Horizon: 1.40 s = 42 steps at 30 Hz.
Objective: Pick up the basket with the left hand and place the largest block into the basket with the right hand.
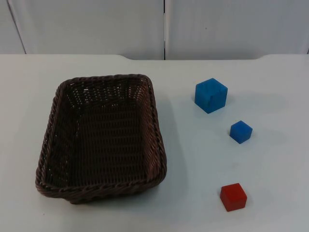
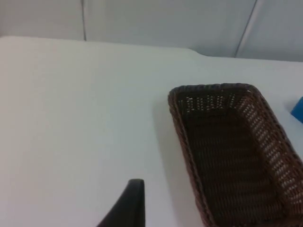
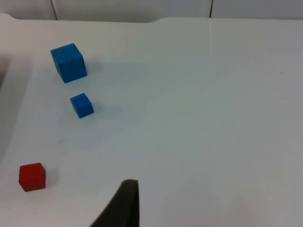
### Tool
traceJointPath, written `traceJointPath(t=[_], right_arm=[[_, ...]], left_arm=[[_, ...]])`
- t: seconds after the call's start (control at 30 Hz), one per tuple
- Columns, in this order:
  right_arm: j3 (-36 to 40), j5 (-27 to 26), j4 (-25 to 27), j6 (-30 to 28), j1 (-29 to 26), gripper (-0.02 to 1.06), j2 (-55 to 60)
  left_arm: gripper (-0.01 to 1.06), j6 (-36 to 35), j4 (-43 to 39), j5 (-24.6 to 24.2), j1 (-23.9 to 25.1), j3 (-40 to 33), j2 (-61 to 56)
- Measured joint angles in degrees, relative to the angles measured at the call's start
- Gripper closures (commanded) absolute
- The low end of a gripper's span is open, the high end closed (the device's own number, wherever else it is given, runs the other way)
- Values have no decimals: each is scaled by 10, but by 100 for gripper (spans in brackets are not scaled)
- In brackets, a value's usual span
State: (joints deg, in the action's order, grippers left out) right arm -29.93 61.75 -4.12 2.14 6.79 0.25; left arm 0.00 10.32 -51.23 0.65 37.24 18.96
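Note:
A dark brown wicker basket [image 1: 101,137] stands empty on the white table, left of centre; the left wrist view has its rim [image 2: 208,89] too. Right of it are three blocks: a large blue block [image 1: 211,95], a small blue block [image 1: 241,131] and a small red block [image 1: 233,196]. The right wrist view shows the large blue block [image 3: 69,62], the small blue block [image 3: 82,105] and the red block [image 3: 32,177] as well. My left gripper [image 2: 127,204] hangs above bare table, apart from the basket. My right gripper [image 3: 122,204] is above bare table, well away from the blocks.
The grey partition wall [image 1: 164,26] closes the table's far edge. Bare table [image 1: 193,154] separates the basket from the blocks, and bare table [image 3: 222,118] lies beyond the blocks on the right arm's side.

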Motion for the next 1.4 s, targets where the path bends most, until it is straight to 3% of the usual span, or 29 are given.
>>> traceJointPath(t=[0.33, 1.0, 1.4], right_arm=[[0, 0, 0, 0, 0, -1, 0], [0, 0, 0, 0, 0, -1, 0], [0, 0, 0, 0, 0, -1, 0]], left_arm=[[0, 0, 17, 69, 0, 0, 74], [0, 12, 21, 86, 0, 0, 137], [0, 15, 22, 133, 0, 0, 206]])
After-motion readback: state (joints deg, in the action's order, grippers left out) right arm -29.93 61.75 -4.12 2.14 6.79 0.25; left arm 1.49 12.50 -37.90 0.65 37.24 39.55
